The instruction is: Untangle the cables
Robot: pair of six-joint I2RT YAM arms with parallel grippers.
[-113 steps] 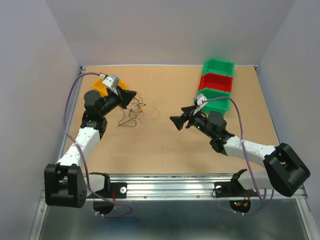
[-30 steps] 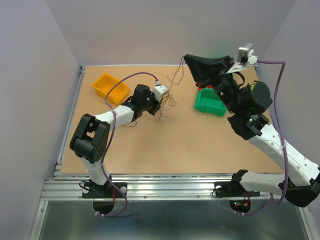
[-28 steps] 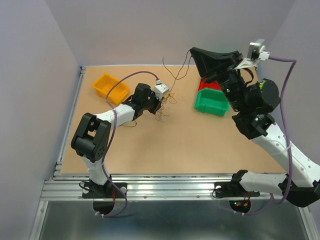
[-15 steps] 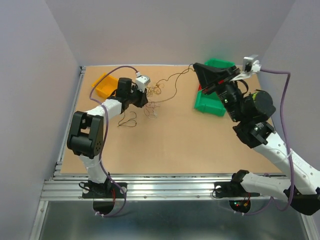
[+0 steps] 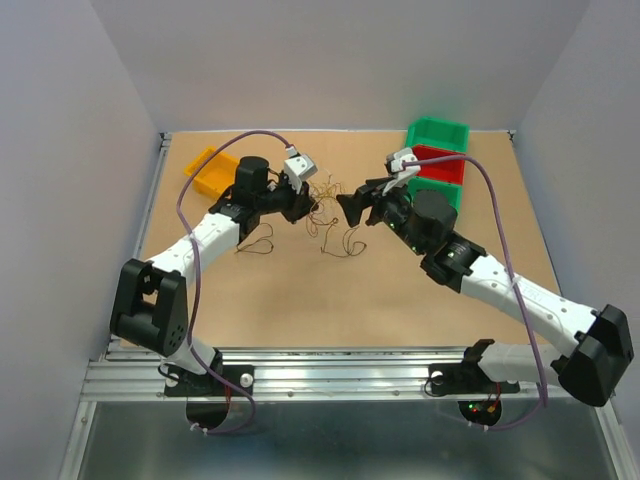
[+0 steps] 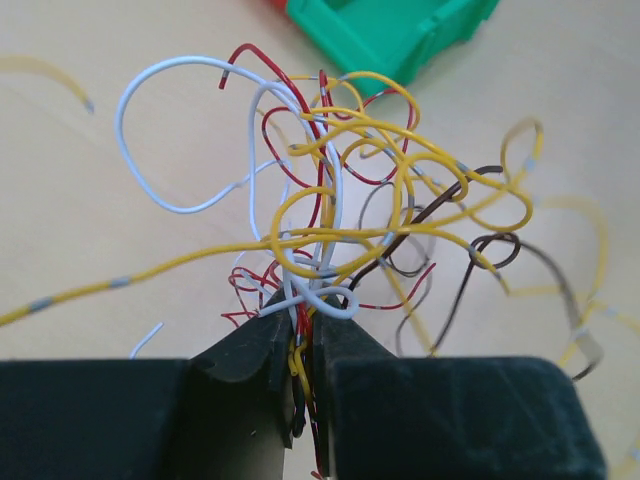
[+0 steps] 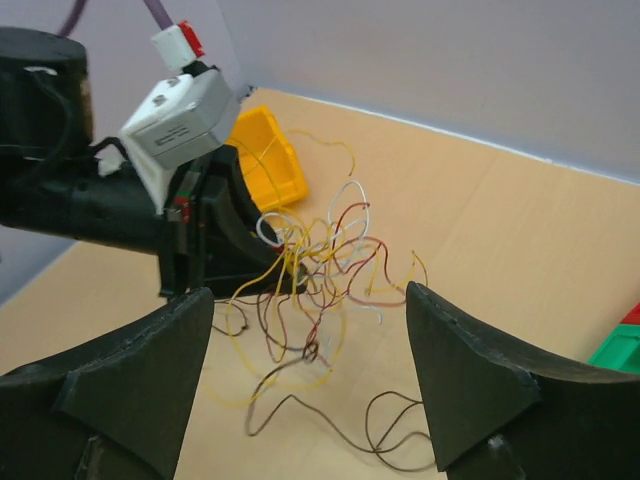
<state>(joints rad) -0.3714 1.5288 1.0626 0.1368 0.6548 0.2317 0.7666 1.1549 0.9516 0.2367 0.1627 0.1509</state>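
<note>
The cables (image 6: 350, 200) form a clump of thin yellow, red, white and dark brown wires. My left gripper (image 6: 303, 322) is shut on the clump's near end, with several strands pinched between its jaws. From above, the left gripper (image 5: 303, 207) holds the clump (image 5: 322, 198) well above the table's middle back. My right gripper (image 5: 350, 208) faces it from the right, open, with nothing between its fingers. In the right wrist view the clump (image 7: 320, 250) hangs ahead of the wide-apart right gripper (image 7: 305, 345). One brown strand (image 7: 400, 435) lies loose on the table below.
A yellow bin (image 5: 208, 170) stands at the back left. Green bins (image 5: 440, 135) and a red bin (image 5: 437, 165) stand in a row at the back right. Another dark strand (image 5: 255, 240) lies on the table beside the left arm.
My right gripper has come down from high at the back right to the table's middle and opened, letting go of the strand it was pulling. The left gripper shifted slightly right with the clump.
</note>
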